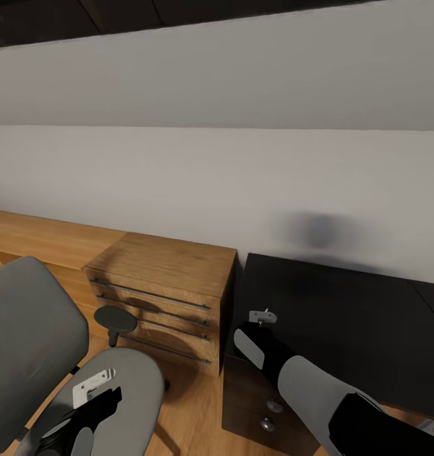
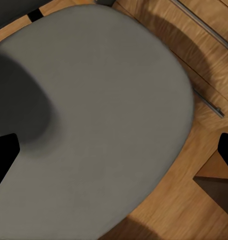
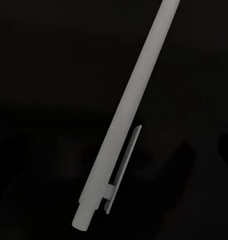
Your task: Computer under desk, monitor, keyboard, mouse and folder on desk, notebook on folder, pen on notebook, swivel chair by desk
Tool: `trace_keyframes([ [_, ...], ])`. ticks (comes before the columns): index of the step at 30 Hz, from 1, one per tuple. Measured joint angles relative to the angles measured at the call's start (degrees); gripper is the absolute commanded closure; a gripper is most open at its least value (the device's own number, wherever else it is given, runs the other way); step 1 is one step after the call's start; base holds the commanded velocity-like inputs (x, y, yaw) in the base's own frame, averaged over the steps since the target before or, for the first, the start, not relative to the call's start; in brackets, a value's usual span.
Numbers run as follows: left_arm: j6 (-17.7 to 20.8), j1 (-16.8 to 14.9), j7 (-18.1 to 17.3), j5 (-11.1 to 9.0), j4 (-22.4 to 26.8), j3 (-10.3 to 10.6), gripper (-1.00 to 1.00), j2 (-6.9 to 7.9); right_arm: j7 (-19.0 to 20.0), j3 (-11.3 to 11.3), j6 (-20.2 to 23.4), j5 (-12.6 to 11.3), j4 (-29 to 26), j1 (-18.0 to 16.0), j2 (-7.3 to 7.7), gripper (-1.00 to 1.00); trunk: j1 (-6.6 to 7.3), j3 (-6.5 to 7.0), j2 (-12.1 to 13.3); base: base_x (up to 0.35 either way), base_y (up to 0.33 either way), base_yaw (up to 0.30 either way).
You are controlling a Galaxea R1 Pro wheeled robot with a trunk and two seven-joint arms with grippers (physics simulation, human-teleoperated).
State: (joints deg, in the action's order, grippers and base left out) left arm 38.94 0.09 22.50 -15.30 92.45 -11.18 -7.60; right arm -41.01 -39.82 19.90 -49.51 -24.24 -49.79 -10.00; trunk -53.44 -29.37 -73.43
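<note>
Slim white pen (image 3: 124, 120) beneath open right tool (image 1: 262, 316) on glossy black desk (image 1: 343, 329); left tool's (image 1: 93, 387) grip unclear.

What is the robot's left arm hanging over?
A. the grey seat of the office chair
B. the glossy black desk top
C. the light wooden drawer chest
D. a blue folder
A: in the head view the left gripper hangs over the grey seat of the swivel office chair, and the left wrist view looks straight at that bare grey seat.
</note>
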Motion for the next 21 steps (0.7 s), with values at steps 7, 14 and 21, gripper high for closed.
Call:
trace_keyframes([
  [7,0.0,0.0,0.0,0.0,0.0,0.0,-1.0,0.02,0.0,0.0,0.0,0.0,0.0,0.0,0.0,-1.0,0.0,0.0,0.0,0.0,0.0,0.0],
  [14,0.0,0.0,0.0,0.0,0.0,0.0,-1.0,0.03,0.2,0.1,0.0,0.0,0.0,0.0,0.0,-1.0,0.0,0.0,0.0,0.0,0.0,0.0],
  [21,0.0,0.0,0.0,0.0,0.0,0.0,-1.0,0.05,0.3,0.4,0.0,-0.1,0.0,0.0,0.0,-1.0,0.0,0.0,0.0,0.0,0.0,0.0],
])
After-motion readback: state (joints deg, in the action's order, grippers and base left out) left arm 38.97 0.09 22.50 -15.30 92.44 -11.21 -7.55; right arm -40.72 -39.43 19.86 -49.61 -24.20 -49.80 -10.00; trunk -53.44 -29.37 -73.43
